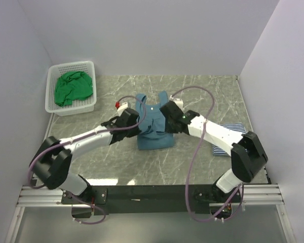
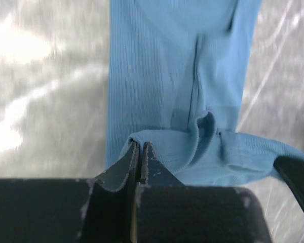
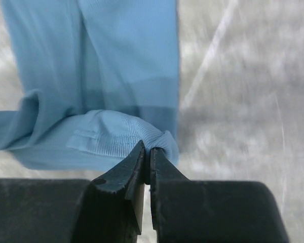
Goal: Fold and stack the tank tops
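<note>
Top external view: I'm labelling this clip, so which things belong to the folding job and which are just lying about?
Job: teal-blue tank top, green tank top, striped tank top, left gripper, right gripper.
Lying about: white basket, holding the green one.

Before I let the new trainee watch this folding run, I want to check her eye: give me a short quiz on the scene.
1. True or false: the green tank top lies in the white basket.
2. The left claw and the right claw are both shut on: A the green tank top, B the teal-blue tank top, C the basket?
3. Fill in: the striped tank top is partly hidden by the ___ arm.
Key: 1 true; 2 B; 3 right.
</note>
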Action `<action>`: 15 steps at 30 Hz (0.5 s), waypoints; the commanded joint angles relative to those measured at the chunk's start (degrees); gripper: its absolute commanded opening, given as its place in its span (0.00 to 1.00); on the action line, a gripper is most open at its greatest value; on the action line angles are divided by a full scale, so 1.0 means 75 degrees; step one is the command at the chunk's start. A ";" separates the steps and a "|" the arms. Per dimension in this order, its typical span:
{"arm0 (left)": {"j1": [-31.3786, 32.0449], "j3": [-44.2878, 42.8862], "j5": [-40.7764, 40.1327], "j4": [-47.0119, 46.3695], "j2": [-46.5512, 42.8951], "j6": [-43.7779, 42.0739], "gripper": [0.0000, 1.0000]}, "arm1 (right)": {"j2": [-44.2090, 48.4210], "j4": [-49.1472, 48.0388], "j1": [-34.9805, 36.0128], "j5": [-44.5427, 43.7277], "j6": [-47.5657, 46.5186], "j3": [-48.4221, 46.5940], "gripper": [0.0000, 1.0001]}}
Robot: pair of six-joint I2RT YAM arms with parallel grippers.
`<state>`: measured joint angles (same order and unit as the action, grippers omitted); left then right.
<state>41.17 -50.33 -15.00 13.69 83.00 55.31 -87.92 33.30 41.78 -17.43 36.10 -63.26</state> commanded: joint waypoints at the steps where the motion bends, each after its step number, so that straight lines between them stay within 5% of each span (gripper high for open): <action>1: -0.0531 -0.0870 0.0546 -0.0525 0.0765 -0.0553 0.01 | -0.0674 -0.0514 -0.0460 0.0600 -0.0781 -0.1252 0.08; 5: -0.1221 -0.1737 0.0887 -0.0724 0.1810 -0.0812 0.01 | -0.1949 -0.0549 -0.1068 0.1384 -0.1028 -0.2320 0.10; 7: -0.1468 -0.2323 0.1272 -0.0689 0.2499 -0.0940 0.01 | -0.2396 -0.0596 -0.1269 0.1655 -0.1098 -0.2707 0.21; 9: -0.1762 -0.2942 0.1484 -0.0491 0.2970 -0.1046 0.12 | -0.2994 -0.0398 -0.1515 0.1820 -0.1191 -0.3375 0.39; 11: -0.1926 -0.3121 0.1719 -0.0606 0.3265 -0.1292 0.34 | -0.3288 -0.0257 -0.1609 0.1809 -0.1215 -0.3786 0.46; 15: -0.2114 -0.2877 0.1801 -0.0993 0.2821 -0.1410 0.49 | -0.3009 -0.0350 -0.1739 0.1645 -0.1251 -0.3776 0.53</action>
<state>25.78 -71.33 -4.12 9.80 107.81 47.18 -113.75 30.48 28.86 -5.17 28.10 -89.23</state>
